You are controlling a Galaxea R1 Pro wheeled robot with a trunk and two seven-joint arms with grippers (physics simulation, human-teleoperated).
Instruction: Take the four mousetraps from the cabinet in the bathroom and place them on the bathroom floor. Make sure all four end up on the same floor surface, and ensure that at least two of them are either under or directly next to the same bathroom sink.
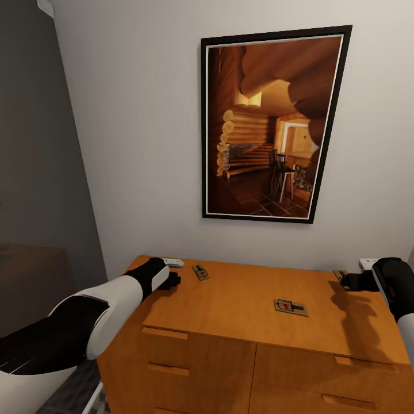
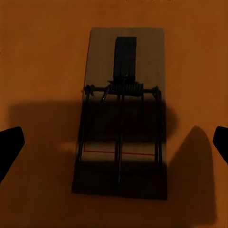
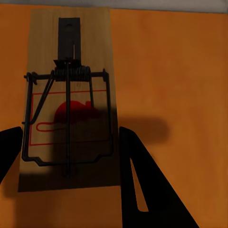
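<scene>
Overhead, the head view shows the cabinet (image 1: 241,310) against a pale wall, below a framed picture (image 1: 270,123) of a log-cabin interior. Taking the cabinet top as reference: the left gripper (image 1: 172,280) hovers at its rear left corner; a mousetrap (image 1: 200,272) lies just beside it, toward the middle; a second trap (image 1: 290,307) lies right of centre, well apart from both arms; a third trap (image 1: 340,276) sits at the rear right edge, partly covered by the right gripper (image 1: 351,282).

The left wrist view adds what the head view cannot resolve: a trap (image 2: 123,111) lies flat on the cabinet top (image 2: 42,71), centred between two dark fingertips (image 2: 9,145) set wide apart, neither touching it. Whether it is the trap beside that gripper in the head view cannot be told.

The right wrist view shows the third trap (image 3: 69,99) close up, with wire spring, dark plate and red mark. The right gripper (image 3: 66,152) straddles it; one finger (image 3: 142,185) lies along one long edge and the other just off the opposite edge, jaws about as wide as the board. Contact cannot be told.
</scene>
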